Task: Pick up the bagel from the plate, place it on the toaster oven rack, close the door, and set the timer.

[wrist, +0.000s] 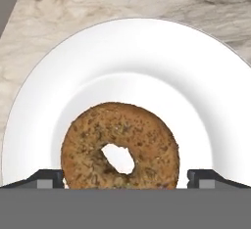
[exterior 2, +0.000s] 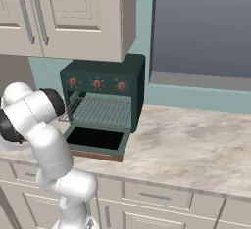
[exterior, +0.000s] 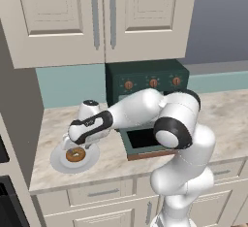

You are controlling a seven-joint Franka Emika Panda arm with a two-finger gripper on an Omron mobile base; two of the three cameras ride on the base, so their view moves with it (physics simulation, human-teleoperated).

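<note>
Gripper (wrist: pixel 125 179) spread wide, fingertips (wrist: pixel 46 178) either side of the bagel (wrist: pixel 120 147) on the plate (wrist: pixel 206 81); probably light, slightly soft; grip across its outer rim.

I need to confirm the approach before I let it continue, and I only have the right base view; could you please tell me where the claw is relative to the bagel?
Observer: The claw hangs just above the bagel, its fingertips standing on either side of the ring.
Operator: Thank you. Are the jaws open or already closed on it?
Observer: Open wide, with a visible gap between just one tip and the bagel's edge.
Operator: And where does the bagel lie?
Observer: It lies flat on the plate, which stands on the counter to the left of the toaster oven.
Operator: Is the oven ready to take it?
Observer: Yes, the door is folded down, as your view also shows.
</note>
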